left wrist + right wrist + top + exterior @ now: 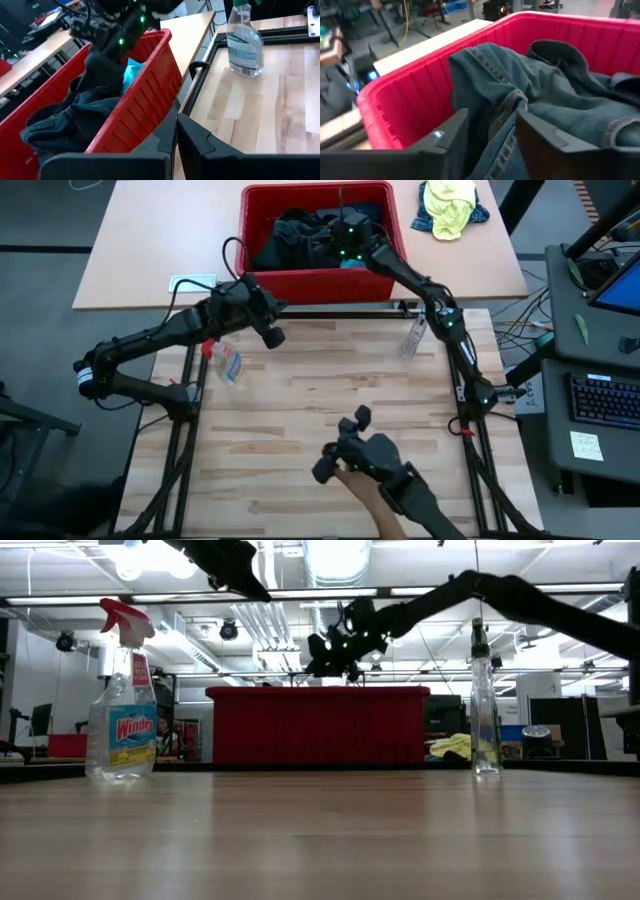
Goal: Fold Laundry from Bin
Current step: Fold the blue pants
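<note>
The red bin (320,282) stands on the far table, just behind the wooden table. In it lies the laundry (300,235): dark garments and a turquoise piece (131,70). My right gripper (345,235) reaches over the bin's middle and is open. Its fingers stand on either side of a raised fold (495,117) of a dark blue-grey garment with stitched seams. My left gripper (272,332) is shut and holds nothing. It hovers above the wooden table's far edge, just in front of the bin's near wall (145,95). My right gripper has the garment's raised fold (492,130) between its open fingers, which come at it nearly level over the bin. I cannot tell whether the fingers touch the cloth. The garment lies on the heap in the bin.
A Windex spray bottle (228,363) stands at the wooden table's far left and a clear spray bottle (413,338) at its far right. A yellow-and-blue cloth bundle (450,205) lies right of the bin. A person's hand (365,490) holds a dark device (355,452) over the near edge.
</note>
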Robot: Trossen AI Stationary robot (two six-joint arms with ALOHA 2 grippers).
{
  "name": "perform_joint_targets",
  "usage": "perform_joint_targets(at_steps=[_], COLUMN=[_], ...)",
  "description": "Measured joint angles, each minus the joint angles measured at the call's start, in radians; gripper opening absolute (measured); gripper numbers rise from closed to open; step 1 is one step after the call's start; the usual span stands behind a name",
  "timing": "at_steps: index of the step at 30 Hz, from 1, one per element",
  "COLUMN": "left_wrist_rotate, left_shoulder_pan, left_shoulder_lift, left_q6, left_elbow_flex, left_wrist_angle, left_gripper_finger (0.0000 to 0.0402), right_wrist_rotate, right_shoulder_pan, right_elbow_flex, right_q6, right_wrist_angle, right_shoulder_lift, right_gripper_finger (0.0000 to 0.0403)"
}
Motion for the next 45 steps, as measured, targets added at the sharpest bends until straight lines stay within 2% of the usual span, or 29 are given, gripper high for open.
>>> perform_joint_targets(at_steps=[4,9,13,18,24,29,34,40,45], left_wrist_rotate=[0.000,0.001,0.001,0.002,0.002,0.002,0.002,0.002,0.002], left_shoulder_pan=[0.000,0.000,0.000,0.000,0.000,0.000,0.000,0.000,0.000], left_shoulder_lift=[0.007,0.023,0.037,0.050,0.051,0.051,0.051,0.051,0.051], left_q6=[0.019,0.030,0.025,0.016,0.012,0.011,0.012,0.012,0.011], left_elbow_flex=[-0.003,-0.003,-0.004,-0.004,-0.004,-0.004,-0.004,-0.004,-0.004], left_wrist_angle=[-0.004,-0.004,-0.004,-0.004,-0.004,-0.004,-0.004,0.000,-0.003], left_gripper_finger=[0.0000,0.0000,0.0000,0.0000,0.0000,0.0000,0.0000,0.0000,0.0000], right_wrist_rotate=[0.072,0.105,0.115,0.122,0.138,0.138,0.111,0.043,0.039], right_shoulder_pan=[0.008,0.023,0.031,0.033,0.031,0.026,0.013,0.004,-0.002], right_elbow_flex=[0.001,0.001,0.001,0.002,0.006,0.006,0.006,0.004,0.002], right_q6=[-0.010,-0.085,-0.137,-0.159,-0.184,-0.206,-0.243,-0.266,-0.275], right_wrist_angle=[0.036,0.053,0.048,0.027,-0.001,-0.004,-0.008,0.009,0.025], right_shoulder_lift=[0.033,0.058,0.069,0.074,0.084,0.087,0.089,0.090,0.081], right_gripper_finger=[0.0225,0.0274,0.0292,0.0288,0.0257,0.0215,0.0147,0.0025,0.0010])
